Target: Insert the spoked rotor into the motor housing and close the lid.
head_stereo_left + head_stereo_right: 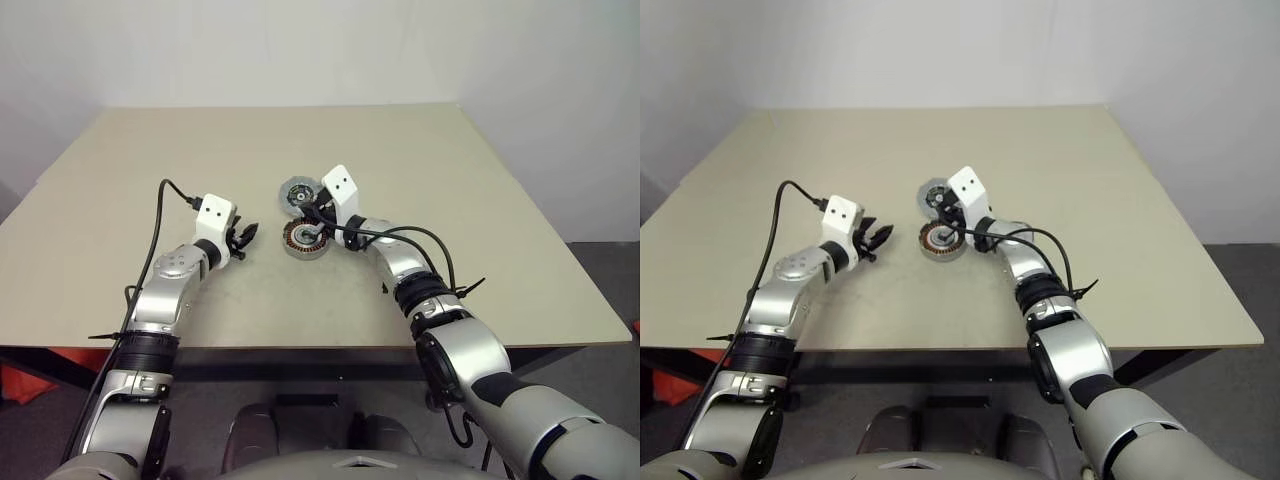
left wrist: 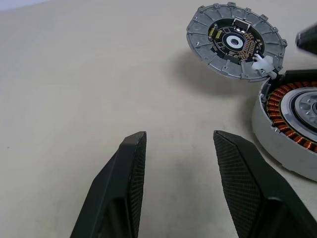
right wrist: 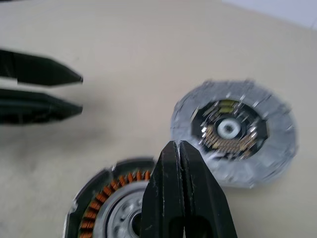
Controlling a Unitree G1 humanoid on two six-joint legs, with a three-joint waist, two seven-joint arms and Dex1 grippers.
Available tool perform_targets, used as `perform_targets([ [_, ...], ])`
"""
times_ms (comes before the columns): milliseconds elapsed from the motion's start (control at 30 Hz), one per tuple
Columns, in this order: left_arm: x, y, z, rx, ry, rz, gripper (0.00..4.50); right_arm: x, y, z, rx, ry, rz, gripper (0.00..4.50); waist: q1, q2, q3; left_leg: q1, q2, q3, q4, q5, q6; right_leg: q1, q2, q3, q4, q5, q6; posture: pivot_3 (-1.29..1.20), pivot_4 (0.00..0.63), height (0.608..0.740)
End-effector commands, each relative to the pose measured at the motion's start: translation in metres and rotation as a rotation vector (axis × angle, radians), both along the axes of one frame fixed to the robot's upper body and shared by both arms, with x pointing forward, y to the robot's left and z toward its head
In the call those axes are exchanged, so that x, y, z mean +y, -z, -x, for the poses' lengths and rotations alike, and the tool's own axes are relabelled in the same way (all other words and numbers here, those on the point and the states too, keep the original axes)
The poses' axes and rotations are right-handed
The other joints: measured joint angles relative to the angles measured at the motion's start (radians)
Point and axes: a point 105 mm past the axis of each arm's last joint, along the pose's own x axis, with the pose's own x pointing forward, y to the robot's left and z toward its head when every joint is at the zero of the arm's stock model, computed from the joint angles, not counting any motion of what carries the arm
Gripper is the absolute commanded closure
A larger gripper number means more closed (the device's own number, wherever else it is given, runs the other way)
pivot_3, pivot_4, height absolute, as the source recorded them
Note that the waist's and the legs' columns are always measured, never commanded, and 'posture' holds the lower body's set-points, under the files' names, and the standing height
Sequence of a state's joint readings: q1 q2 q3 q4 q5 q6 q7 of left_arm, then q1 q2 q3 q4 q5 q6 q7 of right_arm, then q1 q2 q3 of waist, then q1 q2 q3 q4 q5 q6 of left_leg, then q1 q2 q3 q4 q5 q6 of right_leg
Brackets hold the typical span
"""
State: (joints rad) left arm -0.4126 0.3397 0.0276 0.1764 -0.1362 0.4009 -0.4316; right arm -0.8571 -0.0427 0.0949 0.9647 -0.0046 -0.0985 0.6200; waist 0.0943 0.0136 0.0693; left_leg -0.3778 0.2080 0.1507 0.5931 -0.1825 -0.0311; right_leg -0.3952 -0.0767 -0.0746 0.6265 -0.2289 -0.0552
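Note:
The motor housing [image 1: 305, 241], a round silver-grey cup with copper windings around a silver hub, lies at the middle of the table. Its lid [image 1: 296, 192], a grey faceted disc with a dark centre, lies open just behind it and is joined to its rim by a white clip [image 2: 263, 63]. My right gripper [image 3: 177, 147] is shut and empty, hovering over the housing's far edge between housing and lid. My left gripper [image 2: 179, 135] stands open and empty, a short way left of the housing. The spoked rotor is out of view.
The beige table [image 1: 470, 200] has bare room all around the two parts. Its front edge [image 1: 300, 346] runs close under my forearms. Black cables [image 1: 160, 215] loop off both wrists above the tabletop.

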Motion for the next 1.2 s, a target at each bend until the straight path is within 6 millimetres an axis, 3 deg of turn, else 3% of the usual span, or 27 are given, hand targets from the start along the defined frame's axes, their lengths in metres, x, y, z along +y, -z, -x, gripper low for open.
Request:
perform_targets([
  [33, 0.002, -0.012, -0.001, -0.050, -0.005, -0.006, 2.23, 0.002, 0.029, 0.012, 0.064, -0.026, 0.076, 4.46, 0.000, 0.000, 0.000, 0.000, 0.000, 0.000, 0.000, 0.000, 0.000, 0.000, 0.000, 0.000, 0.000, 0.000, 0.000, 0.00, 0.000, 0.740],
  [100, 0.003, -0.012, -0.001, -0.050, -0.007, -0.006, 2.23, -0.002, 0.040, 0.015, 0.096, -0.011, 0.094, 4.46, -0.001, 0.000, 0.000, 0.000, 0.000, 0.000, 0.000, 0.000, 0.000, 0.000, 0.000, 0.001, 0.000, 0.000, 0.000, 0.00, 0.000, 0.740],
  [300, 0.004, -0.010, -0.001, -0.046, -0.009, -0.006, 2.23, -0.011, 0.025, 0.002, 0.063, 0.046, 0.069, 4.46, 0.000, 0.000, 0.000, 0.009, 0.000, 0.000, -0.001, 0.000, 0.000, 0.008, 0.000, 0.001, -0.001, 0.000, 0.000, 0.00, 0.000, 0.740],
  [567, 0.003, -0.010, -0.002, -0.044, -0.007, -0.003, 2.23, 0.004, -0.025, -0.003, -0.064, -0.009, -0.036, 4.46, -0.001, 0.000, 0.000, 0.006, 0.000, 0.000, -0.002, 0.000, 0.000, 0.005, 0.000, 0.001, -0.002, 0.000, 0.000, 0.00, 0.000, 0.740],
  [767, 0.003, -0.009, -0.002, -0.043, -0.010, -0.004, 2.23, 0.009, -0.041, -0.001, -0.101, -0.042, -0.053, 4.46, -0.001, 0.000, 0.000, 0.005, 0.000, 0.001, -0.005, 0.000, 0.000, 0.003, 0.000, 0.001, -0.003, 0.000, 0.000, 0.00, 0.000, 0.740],
  [900, 0.004, -0.009, -0.001, -0.043, -0.011, -0.004, 2.23, 0.013, -0.027, 0.005, -0.056, -0.063, -0.039, 4.46, -0.001, 0.000, 0.000, 0.005, 0.000, 0.001, -0.005, 0.000, -0.001, 0.003, 0.000, 0.001, -0.003, 0.000, 0.000, 0.00, 0.000, 0.740],
  [1067, 0.005, -0.010, -0.002, -0.046, -0.015, -0.006, 2.23, 0.017, 0.027, 0.023, 0.084, -0.072, 0.063, 4.46, -0.001, 0.000, 0.000, 0.006, 0.000, 0.001, -0.006, 0.000, -0.001, 0.004, 0.000, 0.001, -0.003, 0.000, 0.000, 0.00, 0.000, 0.740],
  [1200, 0.008, -0.011, -0.002, -0.047, -0.021, -0.007, 2.23, 0.013, 0.026, 0.019, 0.070, -0.046, 0.077, 4.46, -0.002, 0.000, 0.000, 0.010, 0.000, 0.001, -0.007, 0.001, -0.001, 0.006, 0.000, 0.001, -0.003, 0.000, 0.000, 0.00, 0.000, 0.740],
])
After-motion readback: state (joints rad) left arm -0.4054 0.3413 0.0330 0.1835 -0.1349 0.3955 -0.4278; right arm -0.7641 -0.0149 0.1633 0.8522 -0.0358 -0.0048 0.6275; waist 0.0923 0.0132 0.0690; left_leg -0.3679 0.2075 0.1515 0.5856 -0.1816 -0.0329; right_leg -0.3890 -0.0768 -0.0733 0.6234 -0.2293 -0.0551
